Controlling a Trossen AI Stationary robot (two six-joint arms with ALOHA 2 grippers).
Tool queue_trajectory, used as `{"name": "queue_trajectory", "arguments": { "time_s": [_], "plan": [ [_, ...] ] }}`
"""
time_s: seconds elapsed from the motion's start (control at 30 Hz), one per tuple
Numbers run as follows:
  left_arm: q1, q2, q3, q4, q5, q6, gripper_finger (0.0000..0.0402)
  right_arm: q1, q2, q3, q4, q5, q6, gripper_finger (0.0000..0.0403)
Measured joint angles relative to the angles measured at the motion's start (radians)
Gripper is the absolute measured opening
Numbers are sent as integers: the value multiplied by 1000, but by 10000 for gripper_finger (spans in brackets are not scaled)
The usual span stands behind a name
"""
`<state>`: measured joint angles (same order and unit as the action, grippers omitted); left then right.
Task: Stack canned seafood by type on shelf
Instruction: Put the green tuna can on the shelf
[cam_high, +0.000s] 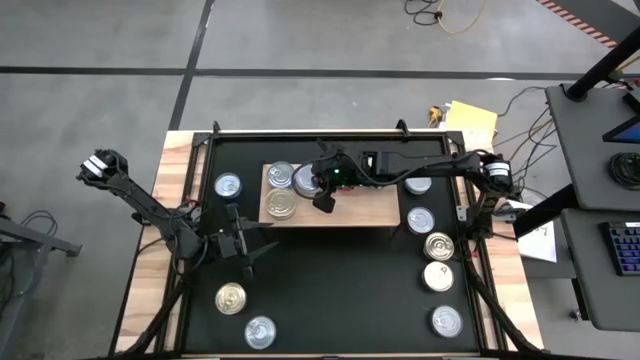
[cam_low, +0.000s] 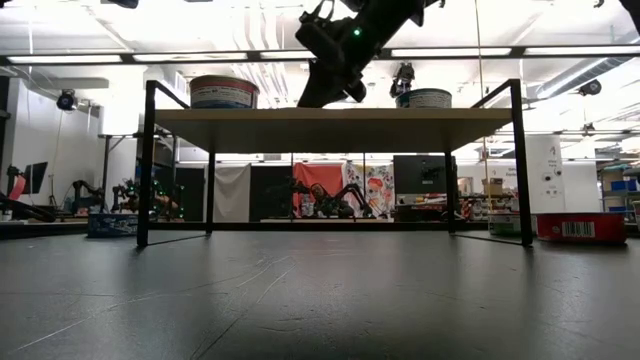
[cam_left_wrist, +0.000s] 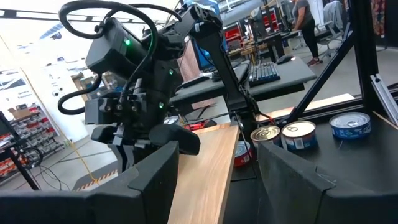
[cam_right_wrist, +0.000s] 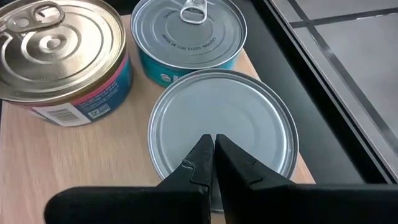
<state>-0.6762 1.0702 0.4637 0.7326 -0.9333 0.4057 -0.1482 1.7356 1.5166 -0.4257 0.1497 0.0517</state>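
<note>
Silver plain-lidded tin (cam_right_wrist: 224, 130) on shelf (cam_high: 365, 208): my right gripper (cam_right_wrist: 213, 163) hovers pinched shut, empty; left gripper (cam_high: 247, 258) half-open, empty. Descending risks shoving neighbouring tins.

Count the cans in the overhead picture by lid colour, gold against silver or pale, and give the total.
Gold-lidded cans: 3
Silver or pale-lidded cans: 8
Total: 11
</note>
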Motion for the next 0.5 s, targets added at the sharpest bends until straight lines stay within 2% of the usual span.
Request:
{"name": "queue_trajectory", "arguments": {
  "time_s": [0.5],
  "plan": [
    [0, 0, 0, 0, 0, 0, 204, -1, 8, 1, -13, 12, 0, 9]
  ]
}}
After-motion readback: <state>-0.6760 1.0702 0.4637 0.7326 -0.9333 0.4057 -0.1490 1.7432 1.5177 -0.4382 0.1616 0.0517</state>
